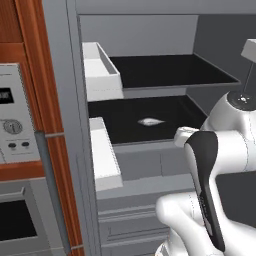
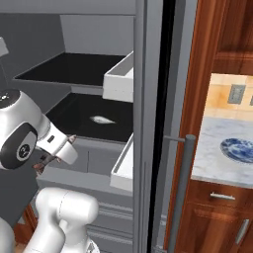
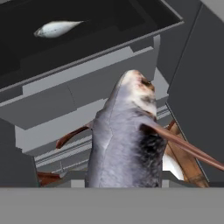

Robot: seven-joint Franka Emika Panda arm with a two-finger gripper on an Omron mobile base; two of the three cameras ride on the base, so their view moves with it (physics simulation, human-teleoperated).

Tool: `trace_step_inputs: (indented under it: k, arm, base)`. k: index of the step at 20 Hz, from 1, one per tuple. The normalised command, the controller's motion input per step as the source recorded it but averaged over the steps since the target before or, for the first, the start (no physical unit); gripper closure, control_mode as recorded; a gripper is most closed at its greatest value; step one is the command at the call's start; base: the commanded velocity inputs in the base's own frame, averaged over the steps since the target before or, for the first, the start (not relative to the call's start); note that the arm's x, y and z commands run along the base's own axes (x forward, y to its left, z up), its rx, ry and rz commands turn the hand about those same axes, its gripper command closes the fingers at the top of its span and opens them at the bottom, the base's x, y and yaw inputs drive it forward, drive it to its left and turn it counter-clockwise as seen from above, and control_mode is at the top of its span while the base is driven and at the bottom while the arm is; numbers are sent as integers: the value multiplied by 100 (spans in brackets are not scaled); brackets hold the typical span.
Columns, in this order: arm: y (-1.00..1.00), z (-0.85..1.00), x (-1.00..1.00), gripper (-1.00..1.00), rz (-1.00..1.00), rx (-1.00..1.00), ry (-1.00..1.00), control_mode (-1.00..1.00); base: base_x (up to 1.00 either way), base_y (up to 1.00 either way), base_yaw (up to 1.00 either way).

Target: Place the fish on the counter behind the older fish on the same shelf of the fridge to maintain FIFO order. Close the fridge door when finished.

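Two fish: one held, one shelved
Held fish: small dark grey-brown fish [image 3: 127, 140], head forward, clamped between the fingers of the two-finger gripper [image 2: 52, 150], in front of the open tall matte grey fridge [image 1: 70, 125], below shelf height
Older fish: small pale silvery-white fish [image 1: 150, 121], lying mid-way on the wide flat black shelf [image 1: 125, 117]
Drawers: grey drawer fronts [image 3: 87, 92] under that shelf
Counter: white-and-grey marbled stone counter [image 2: 212, 148] at right, bearing a blue patterned plate [image 2: 239, 149]

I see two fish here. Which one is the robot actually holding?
The dark grey-brown fish, held in the gripper below the shelf. The pale silvery fish lies free on that shelf.
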Motion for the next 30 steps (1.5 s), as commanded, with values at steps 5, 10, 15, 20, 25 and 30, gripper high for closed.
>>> trace_step_inputs:
  k: [5, 10, 15, 20, 25, 30]
  arm:
    - [0, 0, 0, 100, 0, 0, 0, 100]
    - [0, 0, 0, 100, 0, 0, 0, 100]
    - [0, 0, 0, 100, 0, 0, 0, 100]
    - [0, 0, 0, 100, 0, 0, 0, 100]
    - [0, 0, 0, 100, 0, 0, 0, 100]
    - [4, 2, 38, 100, 6, 0, -10, -100]
  base:
    - [85, 28, -2]
    - [100, 18, 9]
    - [77, 31, 0]
    - [-11, 8, 0]
    - [64, 48, 0]
    - [40, 7, 0]
